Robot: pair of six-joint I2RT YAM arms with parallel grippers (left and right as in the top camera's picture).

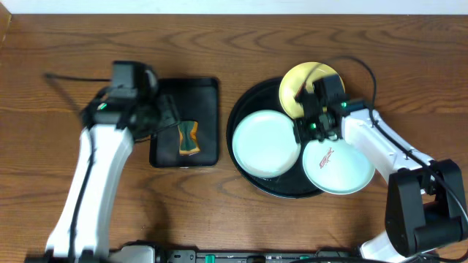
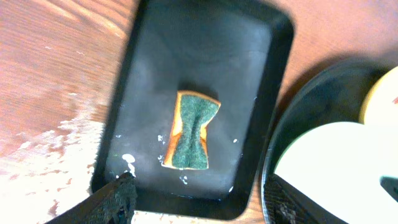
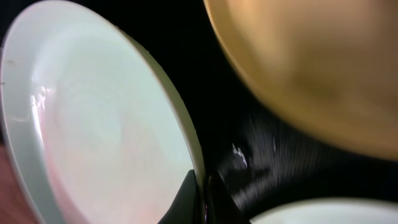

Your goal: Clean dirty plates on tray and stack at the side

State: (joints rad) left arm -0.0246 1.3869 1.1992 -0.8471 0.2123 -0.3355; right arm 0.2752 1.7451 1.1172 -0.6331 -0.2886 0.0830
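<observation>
- At the table's (image 1: 219,44) right half, the round black tray (image 1: 248,102) carries the pale yellow plate (image 1: 296,84) at the back, the left mint plate (image 1: 265,142), and the smeared mint plate (image 1: 340,172), which overhangs the front-right rim.
- The right gripper (image 3: 200,199) sits low between them, fingers pinched shut on the left mint plate's rim. Its arm reaches in from the front right.
- The left gripper (image 2: 202,198) hovers with fingers spread over the rectangular tray (image 2: 249,93), where the sponge (image 2: 191,130) lies free. Its arm stretches up from the front left.
</observation>
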